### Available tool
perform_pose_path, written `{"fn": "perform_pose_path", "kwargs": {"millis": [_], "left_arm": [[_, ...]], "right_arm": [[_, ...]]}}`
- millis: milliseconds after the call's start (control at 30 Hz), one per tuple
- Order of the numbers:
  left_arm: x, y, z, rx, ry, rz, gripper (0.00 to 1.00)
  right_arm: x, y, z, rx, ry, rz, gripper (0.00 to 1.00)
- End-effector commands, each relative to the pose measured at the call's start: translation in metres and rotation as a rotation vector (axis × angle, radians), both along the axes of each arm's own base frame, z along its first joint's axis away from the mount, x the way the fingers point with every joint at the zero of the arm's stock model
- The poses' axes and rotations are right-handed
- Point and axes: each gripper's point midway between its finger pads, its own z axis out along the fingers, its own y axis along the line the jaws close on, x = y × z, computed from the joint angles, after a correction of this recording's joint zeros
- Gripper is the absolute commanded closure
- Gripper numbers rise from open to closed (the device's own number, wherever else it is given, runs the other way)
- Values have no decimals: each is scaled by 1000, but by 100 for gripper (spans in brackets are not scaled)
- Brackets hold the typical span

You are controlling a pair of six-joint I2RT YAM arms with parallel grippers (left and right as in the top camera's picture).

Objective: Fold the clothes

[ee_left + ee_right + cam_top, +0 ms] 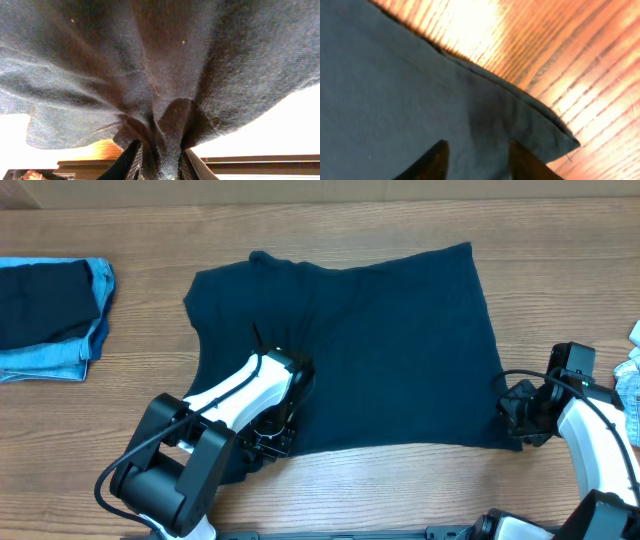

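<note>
Navy T-shirt (380, 350) lies spread mid-table (400, 495). Left gripper (272, 430) sits at the shirt's 7 o'clock corner, part open around a bunched wad of the cloth. Right gripper (522, 415) sits at the 4 o'clock corner with its jaws apart, straddling cloth that lies flat; nothing is pinched. Folded stack (50, 320) of denim and dark cloth sits well apart at 9 o'clock.

Risks, as judged:
- Neither side is gripped yet, so a lift now could drag the shirt askew and wrinkle the body.
- The left gripper is around a wad, not a clean edge, so the fold line may come out crooked.
- The right gripper could close on a single layer or slip off the corner.

Views:
- Overhead gives the layout and both corners but hides both sets of jaws.
- Left wrist alone shows fabric gathered between the fingers (125, 162).
- Right wrist alone shows the open gap and the shirt corner (555, 137) flat against the wood.
</note>
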Motion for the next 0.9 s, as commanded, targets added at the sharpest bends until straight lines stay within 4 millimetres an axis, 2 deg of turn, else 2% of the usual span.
{"fn": "perform_pose_path", "kwargs": {"millis": [0, 100, 233, 333, 467, 567, 700, 800, 867], "left_arm": [[-3, 3, -3, 24, 13, -3, 73], [-3, 3, -3, 24, 13, -4, 75], [-3, 3, -3, 24, 14, -3, 86], [-3, 3, -3, 24, 14, -4, 96], [-4, 3, -3, 21, 17, -2, 96], [-4, 2, -3, 19, 20, 0, 96], [-4, 2, -3, 17, 20, 1, 96], [-4, 2, -3, 17, 20, 1, 96], [-4, 2, -3, 16, 20, 1, 96]], "right_arm": [[4, 8, 9, 45, -29, 6, 41], [5, 12, 10, 80, -35, -19, 29], [3, 13, 9, 83, -24, -20, 25], [-7, 14, 6, 102, 16, -56, 27], [-31, 22, 1, 138, 115, -68, 34], [-42, 27, -3, 152, 155, -70, 37], [-47, 29, -10, 160, 166, -80, 39], [-51, 31, -23, 163, 163, -123, 39], [-46, 33, -30, 174, 123, -126, 41]]}}
